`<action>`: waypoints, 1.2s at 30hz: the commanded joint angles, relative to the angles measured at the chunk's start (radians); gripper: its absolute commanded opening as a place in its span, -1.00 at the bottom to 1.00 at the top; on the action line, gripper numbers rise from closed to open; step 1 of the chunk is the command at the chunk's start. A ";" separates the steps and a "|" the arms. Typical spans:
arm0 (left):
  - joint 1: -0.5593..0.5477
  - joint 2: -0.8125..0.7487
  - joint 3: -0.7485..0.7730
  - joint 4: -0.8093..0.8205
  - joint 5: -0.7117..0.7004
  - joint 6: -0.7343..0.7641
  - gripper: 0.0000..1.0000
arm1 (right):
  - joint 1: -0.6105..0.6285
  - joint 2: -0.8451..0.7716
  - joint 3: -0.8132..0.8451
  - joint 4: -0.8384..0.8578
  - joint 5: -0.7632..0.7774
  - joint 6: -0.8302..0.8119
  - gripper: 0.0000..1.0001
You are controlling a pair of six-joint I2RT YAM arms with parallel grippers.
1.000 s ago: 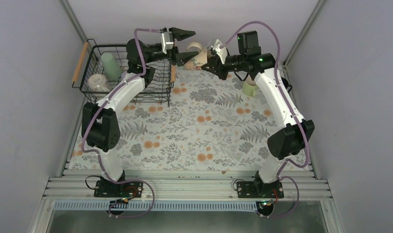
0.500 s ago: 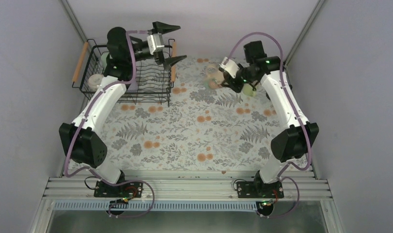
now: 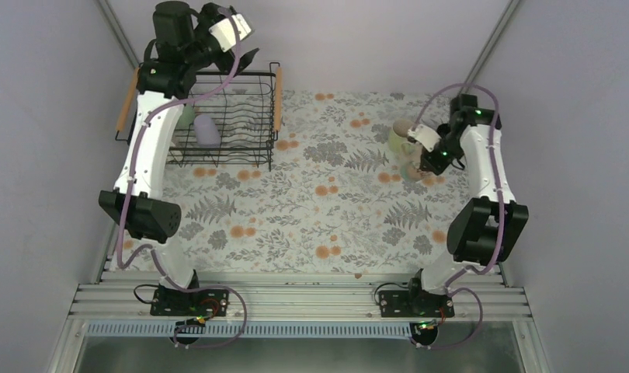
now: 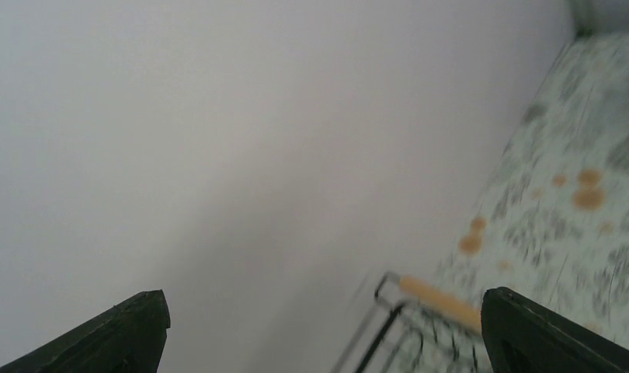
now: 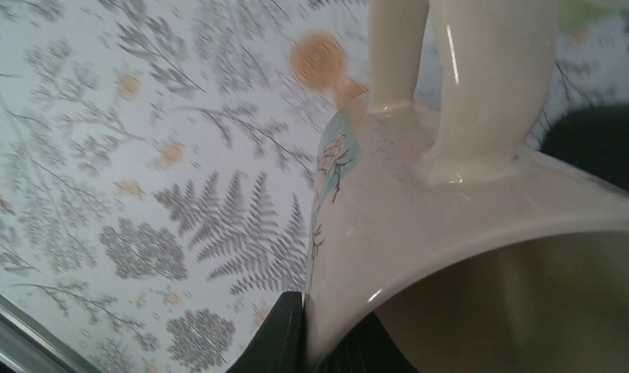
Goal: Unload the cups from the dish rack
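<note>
The dish rack [image 3: 241, 124], black wire with wooden handles, stands at the back left; one handle [image 4: 439, 299] shows in the left wrist view. A lavender cup [image 3: 206, 129] lies in it, and a mint green cup [image 3: 189, 116] is partly hidden behind my left arm. My left gripper [image 3: 235, 37] is raised high above the rack, open and empty, its fingers [image 4: 133, 334] wide apart. My right gripper [image 3: 422, 159] is shut on the rim of the beige patterned mug [image 5: 467, 194], low over the cloth. The light green cup [image 3: 398, 138] stands right beside it.
A floral cloth [image 3: 311, 210] covers the table. Grey walls close in at the back and on both sides, and the rack sits close to the left wall. A metal rail [image 3: 296, 299] with the arm bases runs along the near edge.
My left arm swung left and toward the back over the rack, still open. My right arm carried the beige mug right and down, next to the light green cup.
</note>
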State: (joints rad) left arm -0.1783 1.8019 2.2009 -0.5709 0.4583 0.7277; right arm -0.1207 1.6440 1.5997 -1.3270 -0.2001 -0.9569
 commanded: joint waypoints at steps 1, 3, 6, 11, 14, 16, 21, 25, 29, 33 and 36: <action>0.025 0.065 0.029 -0.226 -0.269 0.103 1.00 | -0.141 -0.005 0.005 0.044 0.030 -0.080 -0.93; 0.047 0.069 0.005 -0.225 -0.312 0.109 1.00 | -0.198 0.011 0.005 0.055 0.035 -0.098 -0.93; 0.098 0.080 -0.003 -0.217 -0.322 0.100 1.00 | -0.266 0.066 -0.003 0.073 0.049 -0.122 -0.93; 0.166 0.114 0.028 -0.228 -0.305 0.086 1.00 | -0.333 0.109 -0.021 0.097 0.076 -0.147 -0.93; 0.190 0.147 0.066 -0.257 -0.308 0.096 1.00 | -0.337 0.122 -0.037 0.100 0.091 -0.150 -0.93; 0.204 0.175 0.101 -0.290 -0.295 0.098 1.00 | -0.338 0.128 -0.043 0.103 0.093 -0.150 -0.93; 0.220 0.217 0.162 -0.350 -0.281 0.101 1.00 | -0.337 0.146 -0.044 0.100 0.098 -0.148 -0.93; 0.221 0.227 0.164 -0.365 -0.293 0.109 1.00 | -0.338 0.153 -0.027 0.088 0.092 -0.147 -0.62; 0.230 0.234 0.156 -0.374 -0.303 0.124 1.00 | -0.336 0.108 -0.007 0.123 0.070 -0.148 0.11; 0.236 0.252 0.161 -0.399 -0.332 0.148 1.00 | -0.331 0.080 0.056 0.087 0.058 -0.136 0.99; 0.242 0.269 0.173 -0.435 -0.340 0.180 1.00 | -0.318 0.045 0.107 0.042 0.031 -0.134 1.00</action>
State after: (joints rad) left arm 0.0498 2.0438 2.3341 -0.9463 0.1490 0.8612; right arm -0.4572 1.7695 1.6310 -1.2411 -0.1226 -1.0958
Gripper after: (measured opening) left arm 0.998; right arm 0.993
